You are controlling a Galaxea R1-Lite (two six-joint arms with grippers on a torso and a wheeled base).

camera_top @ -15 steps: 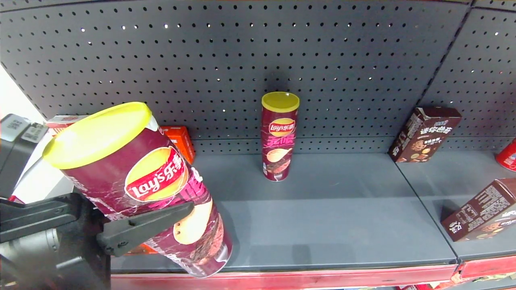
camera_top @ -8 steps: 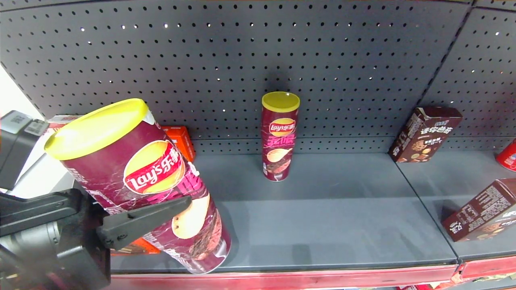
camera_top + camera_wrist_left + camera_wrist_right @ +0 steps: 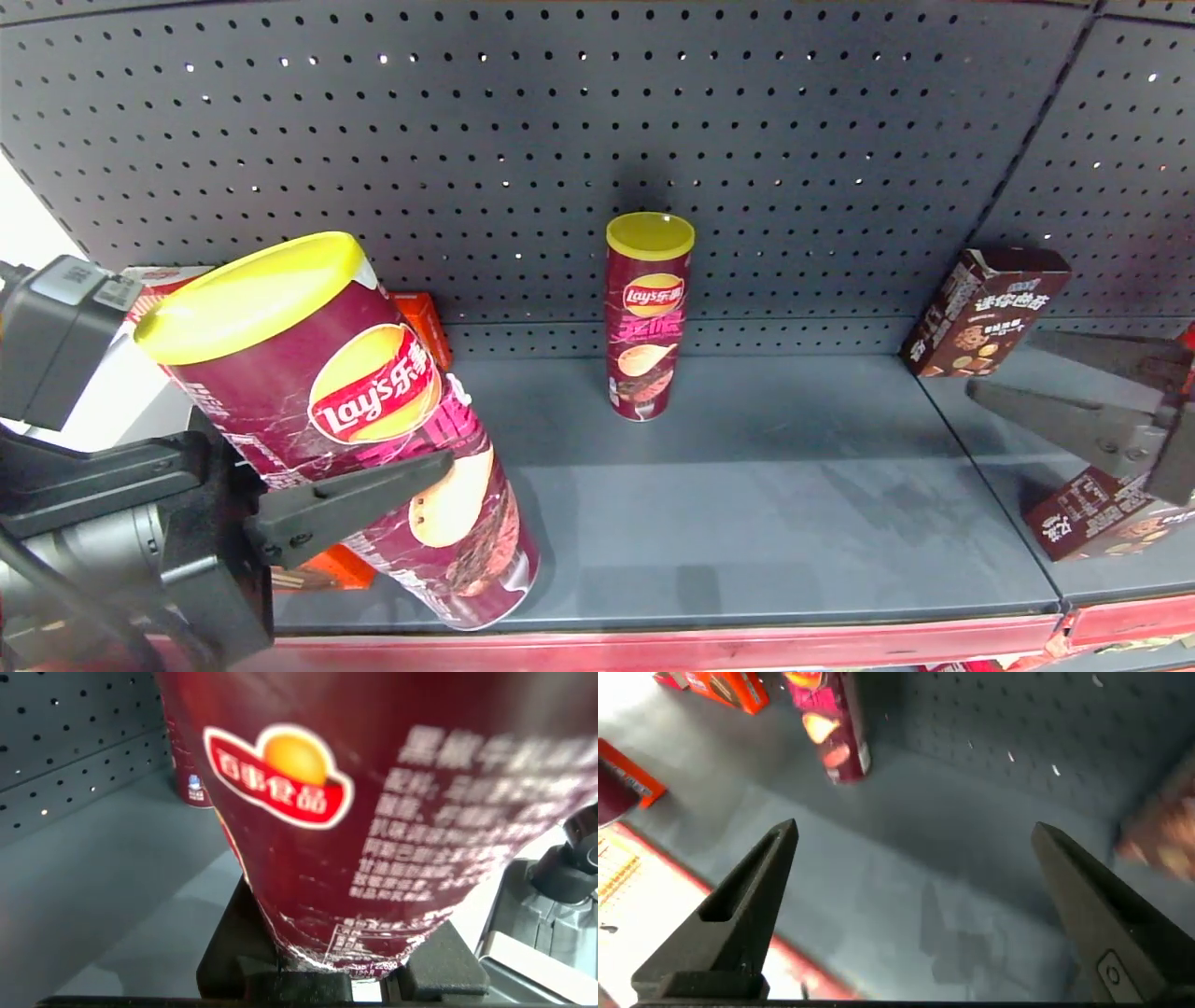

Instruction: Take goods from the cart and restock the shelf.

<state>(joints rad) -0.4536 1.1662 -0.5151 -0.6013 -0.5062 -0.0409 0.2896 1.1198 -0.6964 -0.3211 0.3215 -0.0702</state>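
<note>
Shifted slightly rightward, our left hand (image 3: 392, 467) pinches the tilted chip can (image 3: 355, 401) at the shelf's (image 3: 747, 504) front left, while our right hand (image 3: 1004, 367), spread and empty, has entered at right. We judge placement under way: next we must level the can and set it upright near the standing can (image 3: 646, 317).

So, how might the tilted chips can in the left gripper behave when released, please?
The held chips can is tall, narrow and tilted, so it may tip if released. Round-sided, it would probably roll. It looks creased and squeezed in the left gripper, so likely gives under pressure.
</note>
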